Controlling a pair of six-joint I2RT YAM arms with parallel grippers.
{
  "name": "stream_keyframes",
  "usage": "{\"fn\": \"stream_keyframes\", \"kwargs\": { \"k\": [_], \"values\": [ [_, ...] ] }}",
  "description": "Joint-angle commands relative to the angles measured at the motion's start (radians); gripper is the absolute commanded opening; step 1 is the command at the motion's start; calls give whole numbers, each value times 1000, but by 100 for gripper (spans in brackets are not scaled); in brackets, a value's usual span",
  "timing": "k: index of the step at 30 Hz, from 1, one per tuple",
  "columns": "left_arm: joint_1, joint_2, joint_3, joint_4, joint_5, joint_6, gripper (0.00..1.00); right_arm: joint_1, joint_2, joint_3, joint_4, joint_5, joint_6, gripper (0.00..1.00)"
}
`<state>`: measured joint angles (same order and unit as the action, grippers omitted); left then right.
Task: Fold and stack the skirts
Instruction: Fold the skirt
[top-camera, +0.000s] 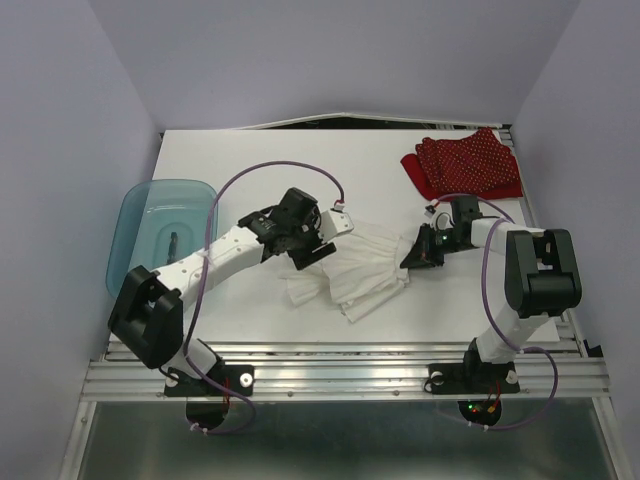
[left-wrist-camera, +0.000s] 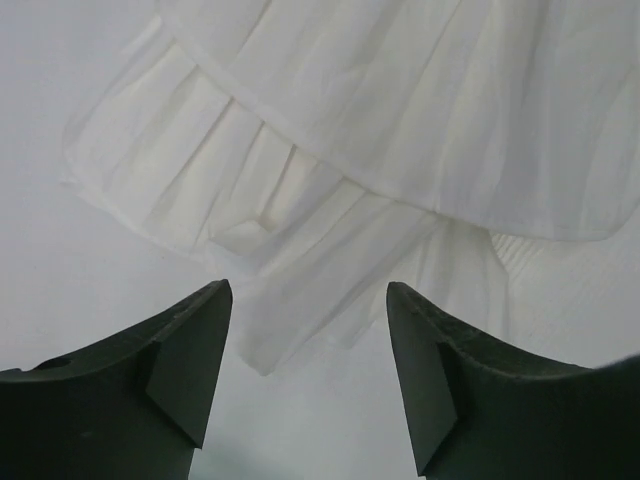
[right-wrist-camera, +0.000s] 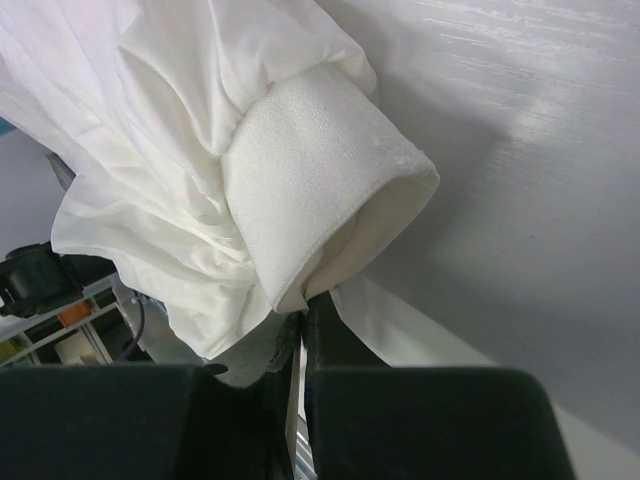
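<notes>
The white pleated skirt lies rumpled mid-table between both arms. My left gripper hovers over its left part, jaws open and empty; its view shows pleats and hem just beyond the fingertips. My right gripper is shut on the skirt's right edge, pinching the thick waistband, which is lifted and curled over the fingers. The red polka-dot skirt lies bunched at the far right of the table, untouched.
A translucent teal tub stands at the table's left edge, beside the left arm. The table's back edge meets a dark gap by the wall. A metal rail runs along the near edge.
</notes>
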<state>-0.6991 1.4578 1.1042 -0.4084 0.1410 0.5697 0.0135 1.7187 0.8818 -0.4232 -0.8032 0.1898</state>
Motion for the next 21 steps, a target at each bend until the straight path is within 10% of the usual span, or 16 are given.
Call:
{"fn": "stream_keyframes", "kwargs": {
  "k": [1,6,10,13,21],
  "values": [
    [3,64,-50,-15,-83,62,75,-4,4,17,-28,15,-27,1],
    [3,128,-99,43,-112,119,75,-4,7,20,-28,32,-21,1],
    [3,171,-44,-32,-84,111,14,-4,16,19,-29,35,-7,1],
    [-2,80,-3,-91,-3,99,0,-4,10,20,-28,36,0,1],
    [-126,-42,-91,-210,72,124,0,-4,5,8,-17,52,22,1]
  ]
}}
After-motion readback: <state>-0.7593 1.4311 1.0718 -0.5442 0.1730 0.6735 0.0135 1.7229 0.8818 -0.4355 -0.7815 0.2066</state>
